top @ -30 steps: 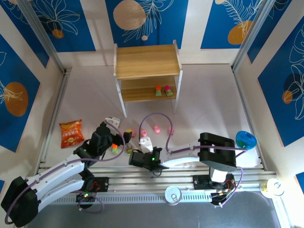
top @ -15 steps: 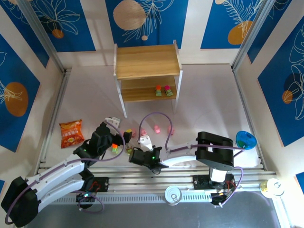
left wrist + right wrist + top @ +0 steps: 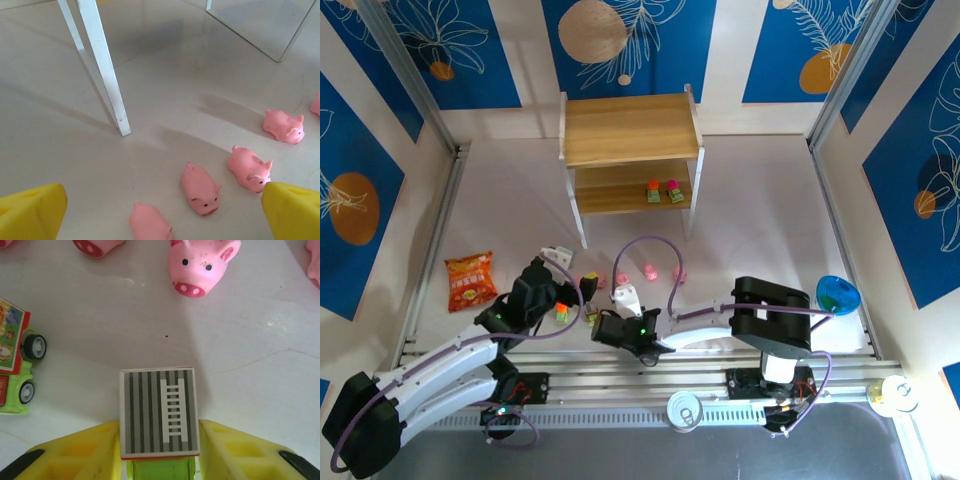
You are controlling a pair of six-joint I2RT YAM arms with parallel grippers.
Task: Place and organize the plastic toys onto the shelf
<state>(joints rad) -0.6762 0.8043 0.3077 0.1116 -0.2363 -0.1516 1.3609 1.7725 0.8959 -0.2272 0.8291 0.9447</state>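
Right gripper closed partway; two toys (image 3: 653, 190) already shelved.

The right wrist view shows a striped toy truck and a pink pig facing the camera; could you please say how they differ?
The truck is boxy, grey-striped over green; the pig is rounded and pink. The truck sits between the fingers of the right hand; the pig lies free. Both are small toys.

Yellow fingers (image 3: 75, 455) of the right gripper (image 3: 159, 447) press both sides of a toy truck (image 3: 159, 410) (grey striped roof w/ ladder print, green base). Just ahead, a pink pig (image 3: 200, 262) faces it on the white table (image 3: 260, 340). Second truck (image 3: 15, 365) at left edge, wheels showing.
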